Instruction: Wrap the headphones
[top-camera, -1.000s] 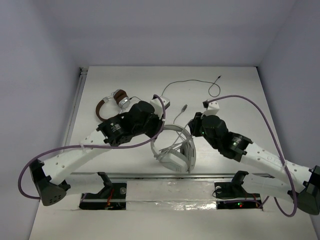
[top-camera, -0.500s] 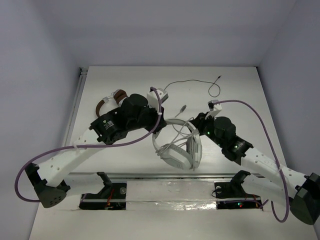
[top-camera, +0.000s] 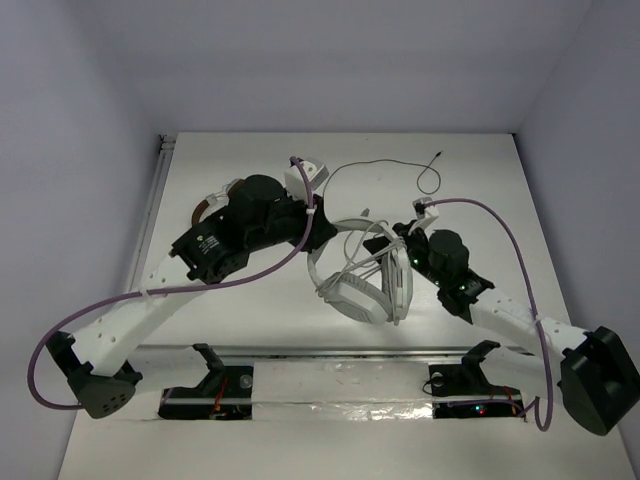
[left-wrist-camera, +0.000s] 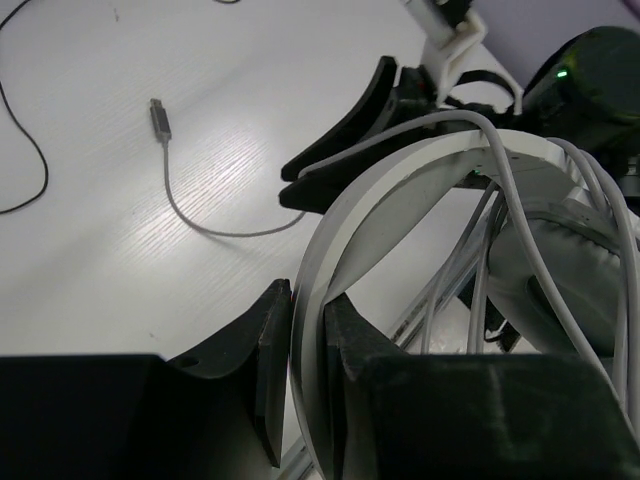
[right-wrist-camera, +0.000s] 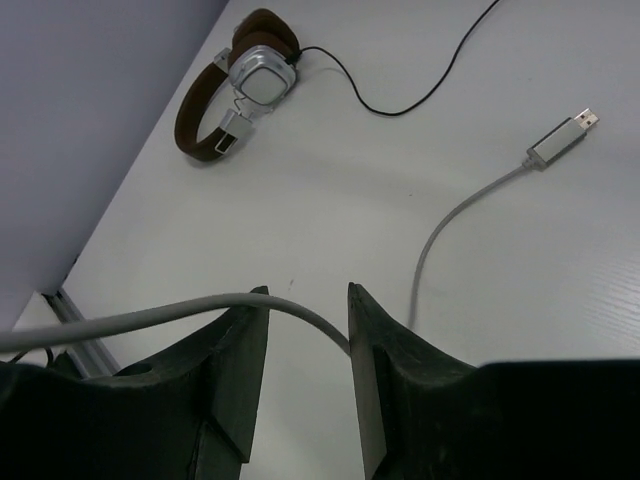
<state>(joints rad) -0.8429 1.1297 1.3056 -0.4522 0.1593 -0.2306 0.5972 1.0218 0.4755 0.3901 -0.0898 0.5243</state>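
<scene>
Carried the headphones (top-camera: 355, 298) a little farther from the arm bases and rightward over the past second, and hid more of the brown headphones (top-camera: 200, 212) behind the left arm.

From above: held the white set near the middle of the desk (top-camera: 480, 190), between the two wrists, with the left pincer (top-camera: 325, 238) at the headband and the right pincer (top-camera: 396, 252) just beside an ear cup. Draped loops of grey cable over band and cups. Left a thin black cord (top-camera: 385, 163) lying on the far part of the desk.

From the left wrist: clenched the left pincer (left-wrist-camera: 307, 300) on the headband of the headphones (left-wrist-camera: 370, 215), both fingers (left-wrist-camera: 265, 370) pressed against its faces. Trailed the grey cable (left-wrist-camera: 220, 233) over the desk to its plug (left-wrist-camera: 160, 118).

From the right wrist: held the right pincer (right-wrist-camera: 305, 295) released, jaws apart, with the grey cable (right-wrist-camera: 150, 316) merely running across the gap. Showed the brown headphones (right-wrist-camera: 262, 80) resting well beyond on the desk, and the plug (right-wrist-camera: 560, 140) off to the right.
</scene>
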